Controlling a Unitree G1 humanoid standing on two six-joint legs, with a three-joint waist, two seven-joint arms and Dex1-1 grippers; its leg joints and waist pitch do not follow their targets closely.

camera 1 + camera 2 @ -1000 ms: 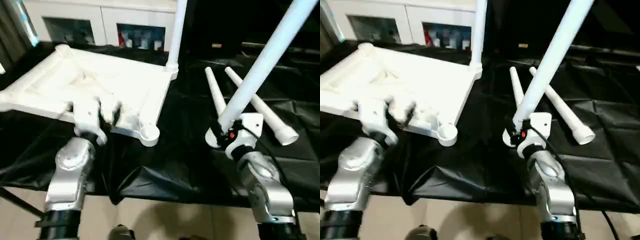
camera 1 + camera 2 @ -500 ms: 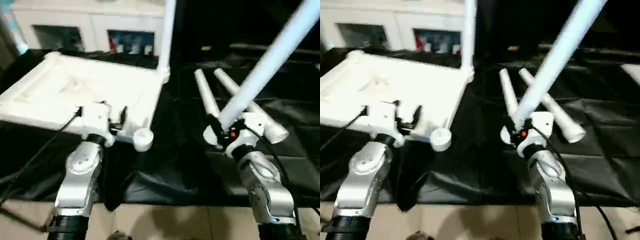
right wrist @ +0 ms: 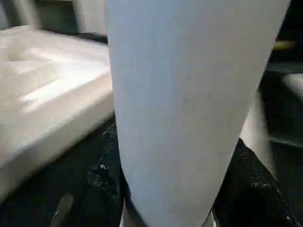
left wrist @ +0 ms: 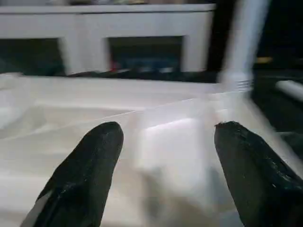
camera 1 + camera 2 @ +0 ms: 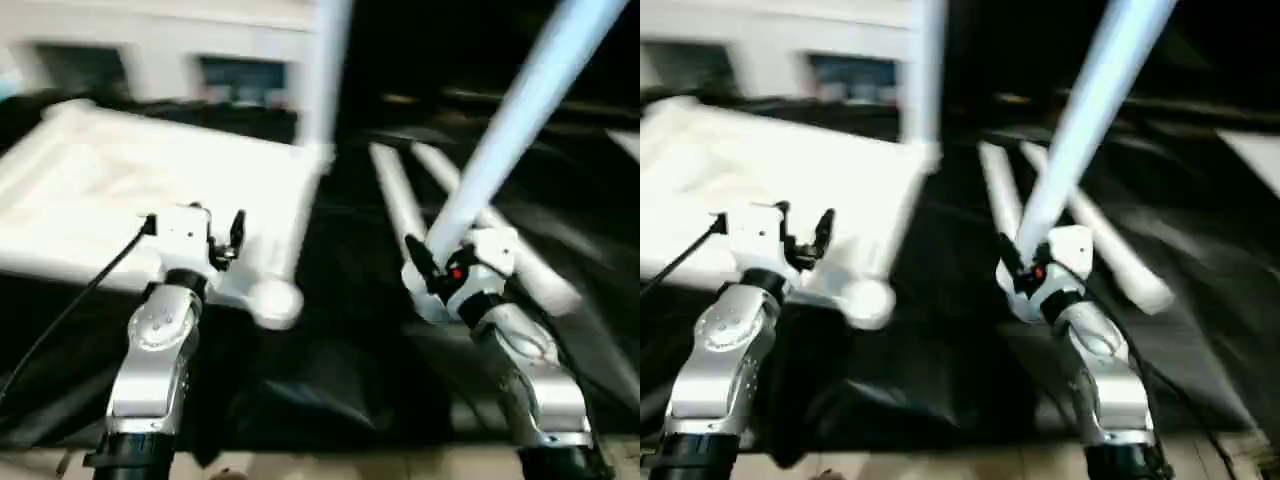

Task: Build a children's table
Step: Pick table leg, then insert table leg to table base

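No words, numbers, labels or signs can be read on anything.
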